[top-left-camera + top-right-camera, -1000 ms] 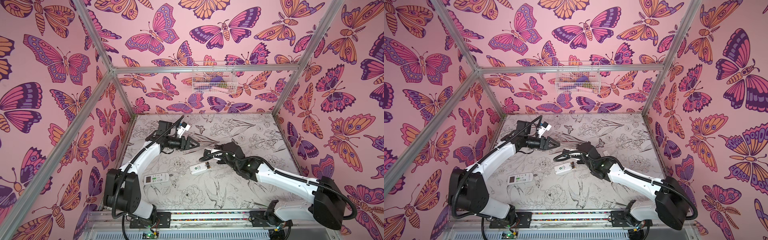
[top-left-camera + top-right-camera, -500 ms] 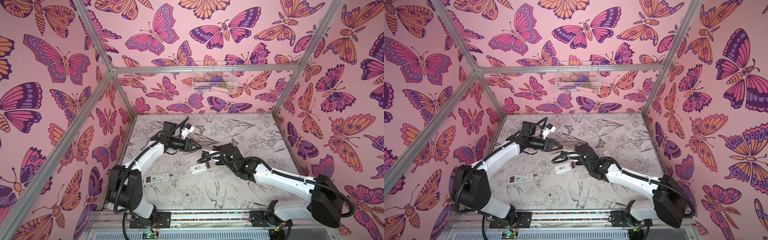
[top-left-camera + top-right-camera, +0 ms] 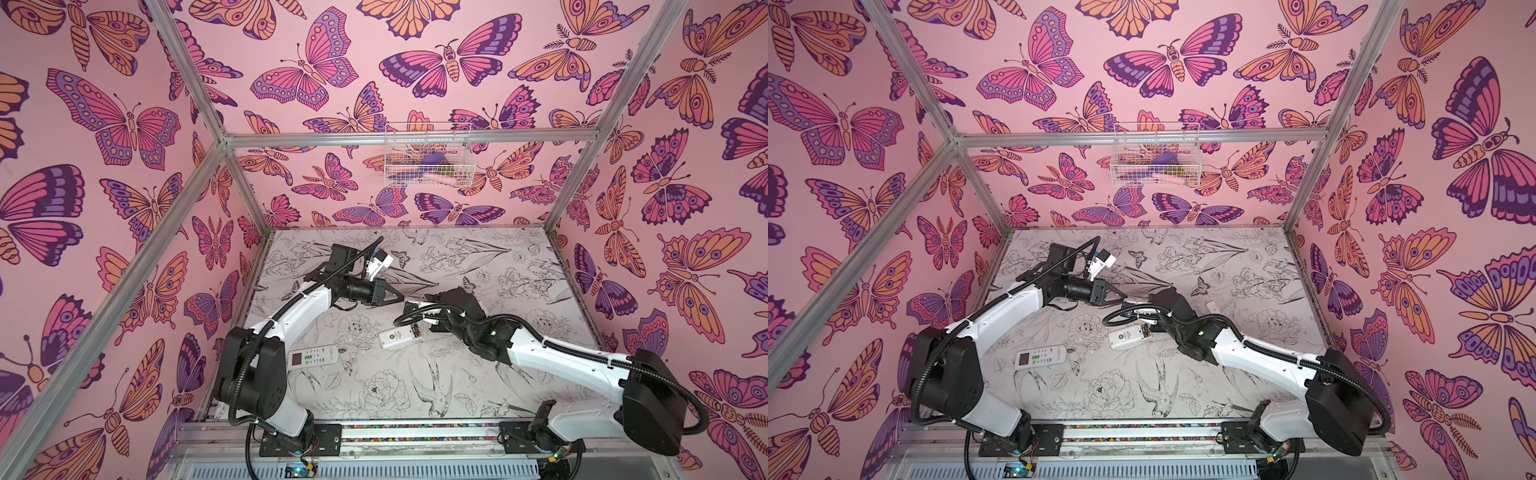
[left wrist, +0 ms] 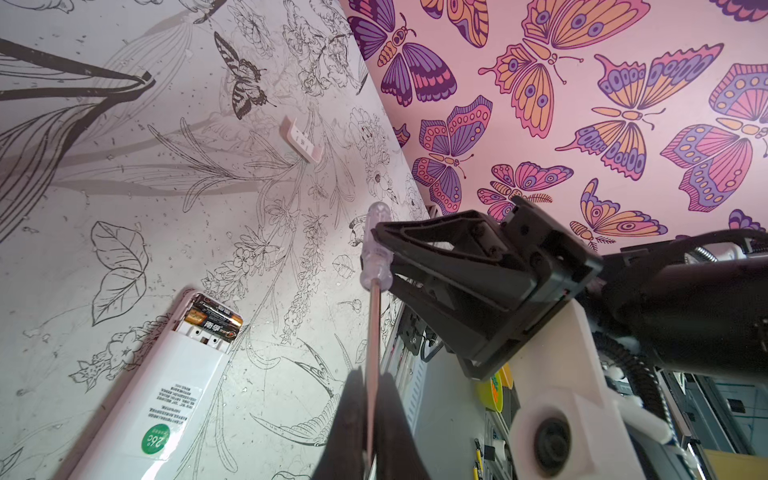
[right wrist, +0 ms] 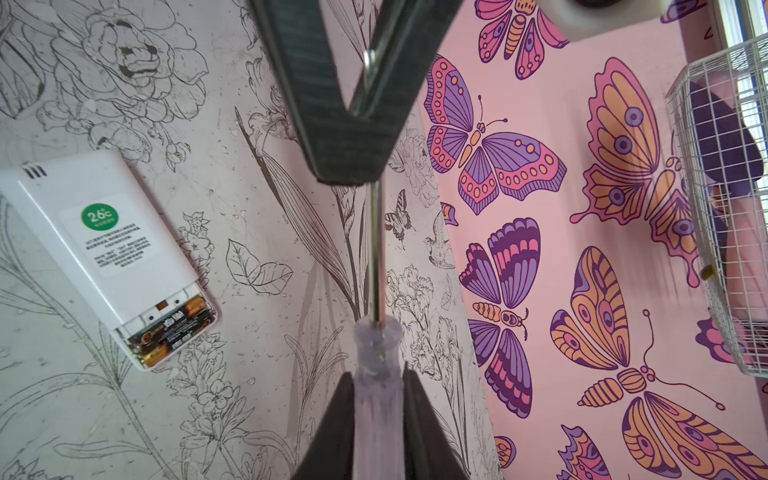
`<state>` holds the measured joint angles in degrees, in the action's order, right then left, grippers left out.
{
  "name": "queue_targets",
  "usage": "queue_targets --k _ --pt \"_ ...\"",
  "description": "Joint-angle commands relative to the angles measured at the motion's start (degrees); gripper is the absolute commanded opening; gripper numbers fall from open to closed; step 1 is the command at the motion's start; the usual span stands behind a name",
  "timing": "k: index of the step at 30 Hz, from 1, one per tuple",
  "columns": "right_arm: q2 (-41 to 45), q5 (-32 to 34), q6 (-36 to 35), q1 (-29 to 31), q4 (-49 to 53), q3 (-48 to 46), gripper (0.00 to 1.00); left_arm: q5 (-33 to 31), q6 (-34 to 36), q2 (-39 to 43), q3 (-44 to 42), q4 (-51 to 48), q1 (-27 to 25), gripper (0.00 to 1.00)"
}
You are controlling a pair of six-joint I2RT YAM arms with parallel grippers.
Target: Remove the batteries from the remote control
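We hold our left arm (image 3: 299, 309) and right arm (image 3: 561, 359) bent inward, tips nearly meeting: left gripper (image 4: 371, 395) clamped on a screwdriver (image 4: 375, 253) shaft, right gripper (image 5: 378, 399) with fingers (image 5: 332, 432) flanking its handle.

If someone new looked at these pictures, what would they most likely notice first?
Probably the two arms meeting over the middle of the table. The left gripper is shut on the metal shaft of a clear-handled screwdriver, whose handle sits between the fingers of the right gripper. Close by, nearer the arms' bases, a white remote lies back up, its compartment open with two batteries inside.
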<state>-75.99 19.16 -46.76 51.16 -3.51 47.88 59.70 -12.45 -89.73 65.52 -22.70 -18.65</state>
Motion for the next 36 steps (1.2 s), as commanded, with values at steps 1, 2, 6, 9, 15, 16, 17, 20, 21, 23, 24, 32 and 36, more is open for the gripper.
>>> queue_targets --k 1,2,6,9,15,16,17,20,21,23,24,32,36 --pt "4.09 -1.76 4.64 -0.23 -2.56 -2.86 0.42 -1.82 2.42 1.04 -0.48 -1.20 1.05 0.00" --pt "4.94 -1.73 6.43 -0.79 -3.07 -3.51 0.47 -1.30 2.40 1.22 -0.35 -1.42 1.39 0.00" --pt "9.59 -2.50 13.62 -3.17 -3.80 -5.25 0.62 -1.67 2.32 2.39 -0.12 -1.70 3.09 0.00" --pt "13.05 -4.74 20.17 -6.61 -6.61 -7.81 0.80 -0.29 3.81 3.76 -0.99 -1.69 3.80 0.00" --pt "16.66 -10.02 31.77 -11.99 -4.87 -7.79 0.99 2.32 2.61 6.18 -2.65 0.91 6.71 0.00" --pt "16.45 -10.38 33.82 -12.53 -5.01 -7.67 0.99 3.49 2.24 6.43 -2.79 1.43 7.20 0.00" --pt "15.95 -9.99 36.59 -13.02 -5.12 -7.18 0.99 4.60 1.16 6.66 -2.85 2.24 8.06 0.00" --pt "14.13 -7.47 45.03 -13.30 -0.57 -3.66 0.99 6.63 -3.18 7.48 -3.98 7.04 9.75 0.00" --pt "13.34 -7.95 47.54 -13.65 1.22 -2.35 0.99 7.39 -4.13 7.81 -4.75 8.88 9.88 0.00" --pt "11.66 -10.41 53.53 -14.88 3.97 -0.07 0.99 9.13 -5.62 8.27 -5.64 11.23 10.17 0.00" --pt "10.62 -12.95 56.81 -15.86 5.48 1.46 0.99 9.91 -6.51 8.37 -5.86 12.27 10.35 0.00" --pt "4.38 -34.56 77.71 -23.50 -0.98 4.76 0.99 11.87 -13.13 9.02 -6.54 19.03 10.94 0.00" --pt "3.91 -37.46 84.34 -23.63 -13.54 0.30 0.99 11.70 -15.40 9.45 -8.42 22.71 11.01 0.00"
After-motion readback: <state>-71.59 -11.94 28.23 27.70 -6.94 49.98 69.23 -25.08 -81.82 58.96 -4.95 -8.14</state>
